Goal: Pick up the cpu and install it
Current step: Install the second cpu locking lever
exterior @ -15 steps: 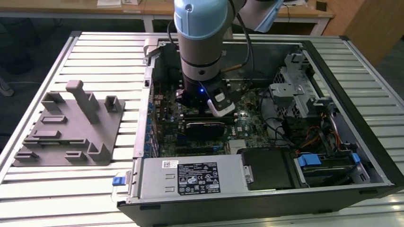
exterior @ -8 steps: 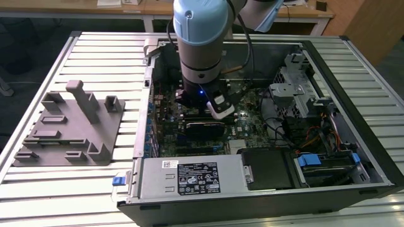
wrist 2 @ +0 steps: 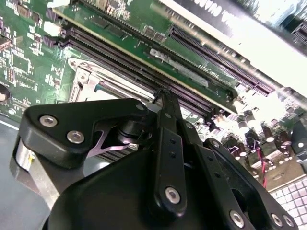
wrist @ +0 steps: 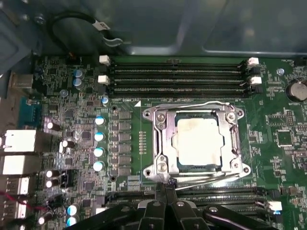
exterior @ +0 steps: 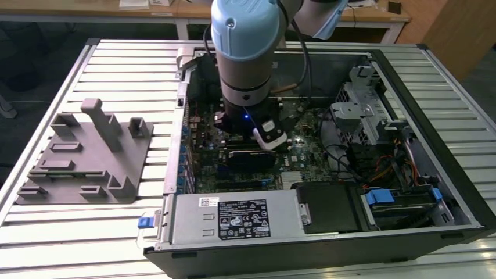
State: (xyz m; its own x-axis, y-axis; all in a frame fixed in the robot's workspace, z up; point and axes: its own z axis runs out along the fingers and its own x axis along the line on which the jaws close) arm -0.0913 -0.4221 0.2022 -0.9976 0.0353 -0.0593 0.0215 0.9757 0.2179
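Note:
The cpu point(wrist: 199, 141), a pale silvery square with a tan rim, lies flat inside the metal-framed socket point(wrist: 159, 143) on the green motherboard in the first wrist view. My gripper point(wrist: 164, 188) hangs just off the socket frame's near edge with its black fingers pressed together and nothing between them. In the second wrist view the gripper point(wrist 2: 162, 98) tips sit over the socket frame's corner beside the memory slots point(wrist 2: 144, 72). In the exterior view the arm point(exterior: 244, 64) reaches down into the open computer case point(exterior: 434, 75).
A grey fixture point(exterior: 85, 157) stands on the slatted table at the exterior view's left. Inside the case are a black card point(exterior: 248, 158), a power supply point(exterior: 232, 218), drive cages point(exterior: 364, 110) and cables. Memory slots point(wrist: 177, 79) flank the socket.

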